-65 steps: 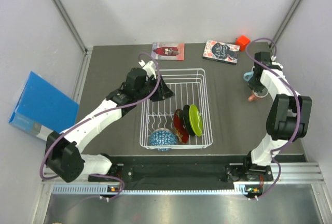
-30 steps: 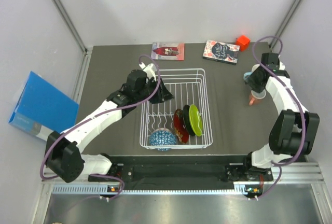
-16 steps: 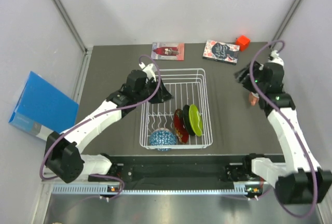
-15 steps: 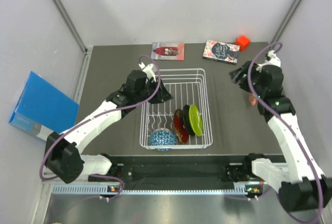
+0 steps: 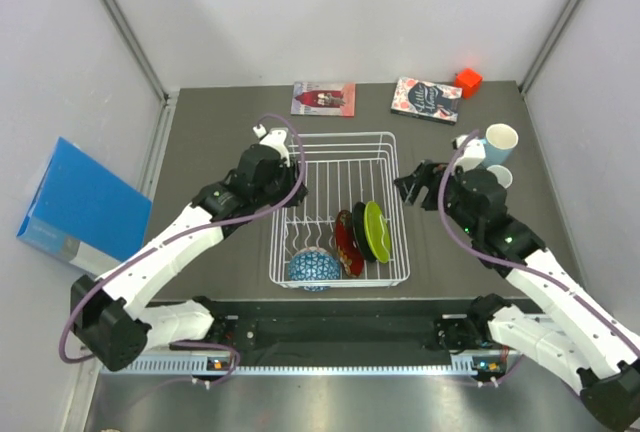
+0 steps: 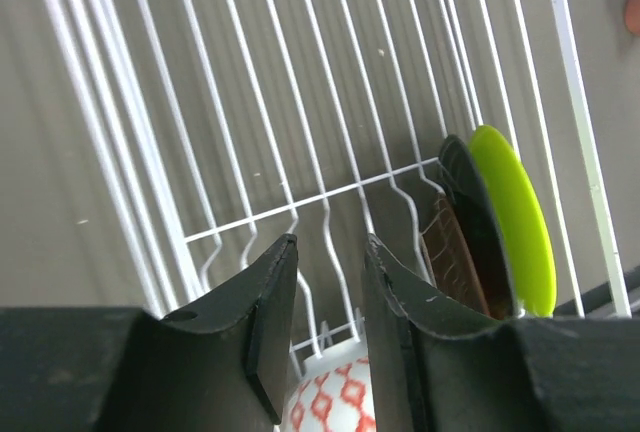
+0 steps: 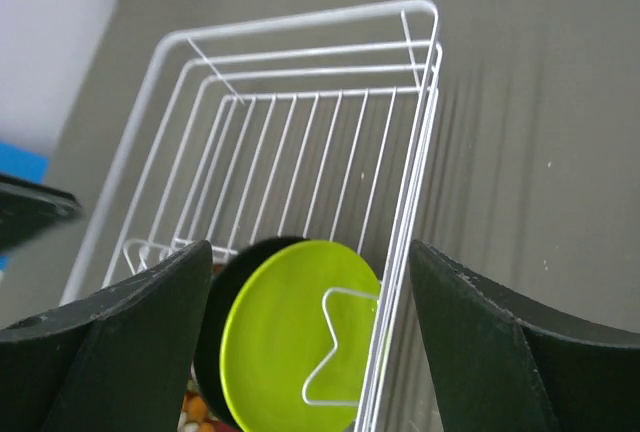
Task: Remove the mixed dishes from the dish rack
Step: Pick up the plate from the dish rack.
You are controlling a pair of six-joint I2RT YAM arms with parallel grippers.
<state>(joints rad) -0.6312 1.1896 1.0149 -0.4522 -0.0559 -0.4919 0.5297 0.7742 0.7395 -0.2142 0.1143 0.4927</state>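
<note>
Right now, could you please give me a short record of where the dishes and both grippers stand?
rack: dish rack, white wire, mid table
in rack: lime green plate, black plate, red patterned plate, all on edge side by side; blue-patterned bowl at the near end
out of rack: light blue mug, small cup, on the table right of the rack
left gripper: slightly open, empty, over the rack
right gripper: wide open, empty, by the rack's right edge
</note>
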